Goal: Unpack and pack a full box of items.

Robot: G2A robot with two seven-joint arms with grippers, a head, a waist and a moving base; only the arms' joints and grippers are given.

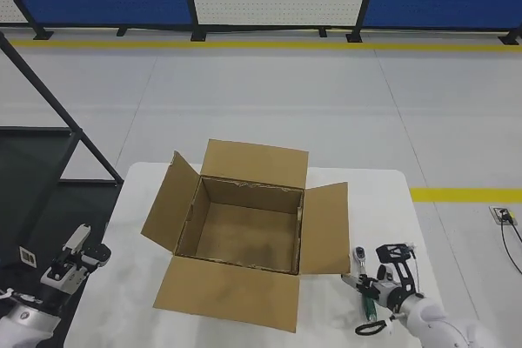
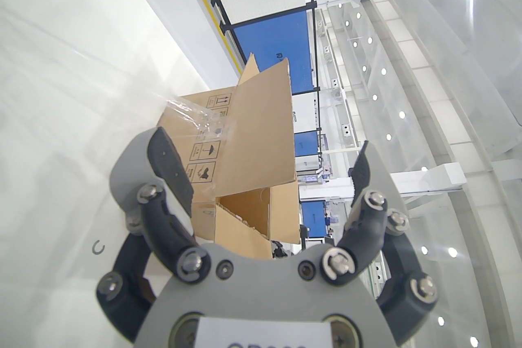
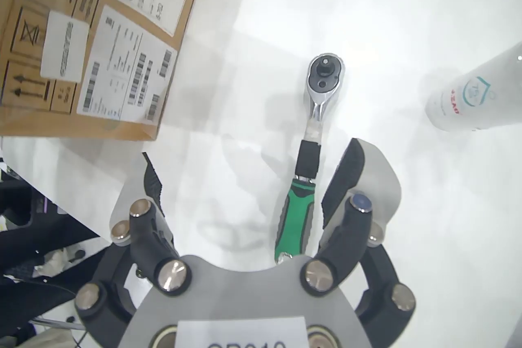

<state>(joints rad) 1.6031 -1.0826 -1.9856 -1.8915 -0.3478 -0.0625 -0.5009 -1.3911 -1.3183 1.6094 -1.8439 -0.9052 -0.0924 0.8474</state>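
White desk (image 1: 139,200) with a large open cardboard box (image 1: 244,230) at mid-desk, flaps spread outward. Right of the box, a white bottle (image 3: 473,96) near a green-handled ratchet wrench (image 3: 310,162), flat on the desk between the spread fingers of the right tool (image 3: 251,158), close to one pad (image 3: 346,170), not gripped. At the desk's left edge, left tool (image 2: 261,145) likewise wide open, holding nothing, facing the box's side.

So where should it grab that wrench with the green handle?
Probably by the green handle, coming straight down from above: the wrench lies flat on the table, and that is its thickest part. The open right pincer hovers by it.
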